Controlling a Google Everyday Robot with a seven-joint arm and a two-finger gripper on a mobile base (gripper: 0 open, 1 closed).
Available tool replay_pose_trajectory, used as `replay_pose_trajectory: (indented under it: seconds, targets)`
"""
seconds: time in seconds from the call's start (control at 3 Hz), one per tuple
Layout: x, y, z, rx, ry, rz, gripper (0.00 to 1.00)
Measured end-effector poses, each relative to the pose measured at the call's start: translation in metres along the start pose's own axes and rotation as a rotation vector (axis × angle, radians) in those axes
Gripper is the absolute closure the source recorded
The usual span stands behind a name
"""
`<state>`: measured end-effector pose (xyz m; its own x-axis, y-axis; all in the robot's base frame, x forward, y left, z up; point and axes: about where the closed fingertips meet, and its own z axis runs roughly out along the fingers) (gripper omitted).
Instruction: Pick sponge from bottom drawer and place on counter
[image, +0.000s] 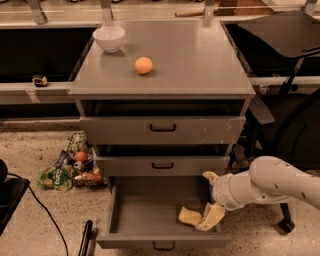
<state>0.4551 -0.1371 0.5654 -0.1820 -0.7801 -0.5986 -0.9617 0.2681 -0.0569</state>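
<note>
The bottom drawer (145, 212) is pulled out, and the pale yellow sponge (189, 215) lies on its floor at the right, near the front. My gripper (206, 200) reaches in from the right on a white arm and is open. One finger (212, 217) is down in the drawer against the sponge's right side. The other finger (210, 176) is higher, by the drawer's back right corner. The sponge is not between them. The counter (195, 60) is the grey top of the cabinet.
An orange ball (143, 65) and a white bowl (109, 38) sit on the counter. The two upper drawers stand slightly open. Snack bags (70, 170) lie on the floor at the left, with a black cable (45, 215). A dark chair (287, 35) stands at the right.
</note>
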Motion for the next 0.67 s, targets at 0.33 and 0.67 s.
replay_pose_trajectory:
  seconds: [0.33,0.67]
  targets:
    - [0.021,-0.010,0.017,0.007,-0.019,0.014,0.00]
    - [0.067,-0.035,0.048,0.055,-0.041,-0.002,0.00]
